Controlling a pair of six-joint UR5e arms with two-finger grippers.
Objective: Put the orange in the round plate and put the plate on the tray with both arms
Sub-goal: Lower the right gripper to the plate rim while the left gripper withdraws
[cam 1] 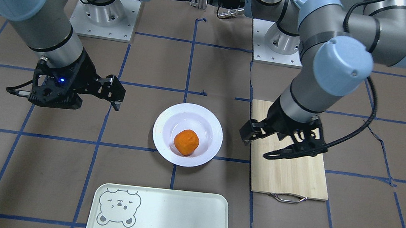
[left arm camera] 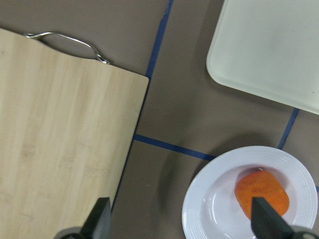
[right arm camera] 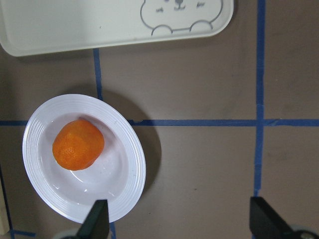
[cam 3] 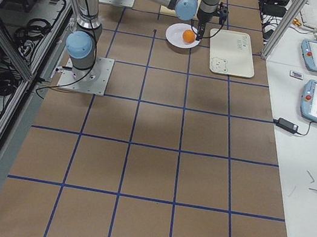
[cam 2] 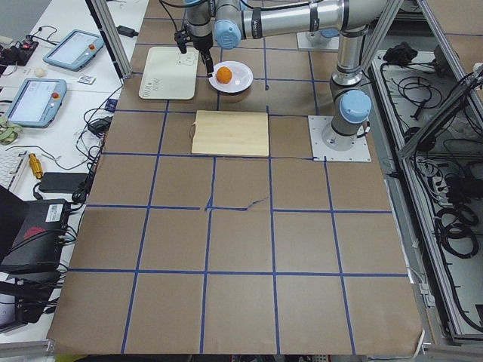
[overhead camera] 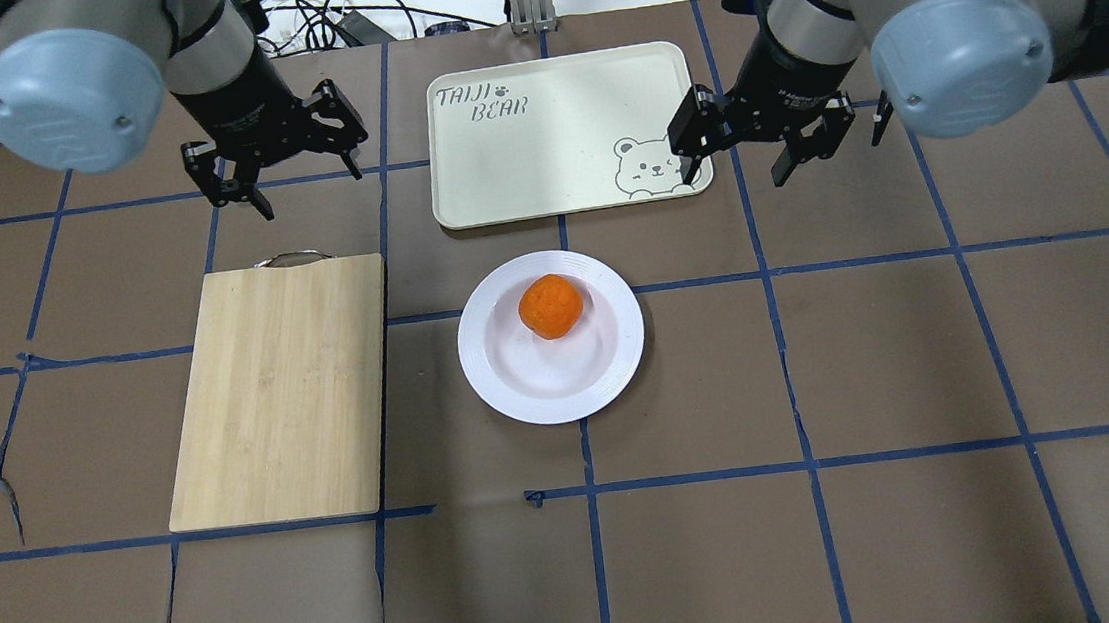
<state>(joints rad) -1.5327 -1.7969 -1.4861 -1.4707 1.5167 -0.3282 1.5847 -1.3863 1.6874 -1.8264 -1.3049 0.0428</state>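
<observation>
The orange (overhead camera: 551,306) lies in the sunken centre of the round white plate (overhead camera: 495,377) in the middle of the table. Beyond the plate lies the pale tray (overhead camera: 551,151) with its bear face, nothing on it. My left gripper (overhead camera: 313,194) hangs open and holds nothing, left of the tray and above the far end of the cutting board. My right gripper (overhead camera: 733,175) is open too, at the tray's right corner. The left wrist view shows the orange (left arm camera: 261,195) and plate (left arm camera: 199,209) below the open fingers; the right wrist view shows the orange (right arm camera: 78,144) the same way.
A bamboo cutting board (overhead camera: 281,396) with a metal handle lies left of the plate. Blue tape lines cross the brown table cover. Tablets and cables sit on side benches off the table's ends.
</observation>
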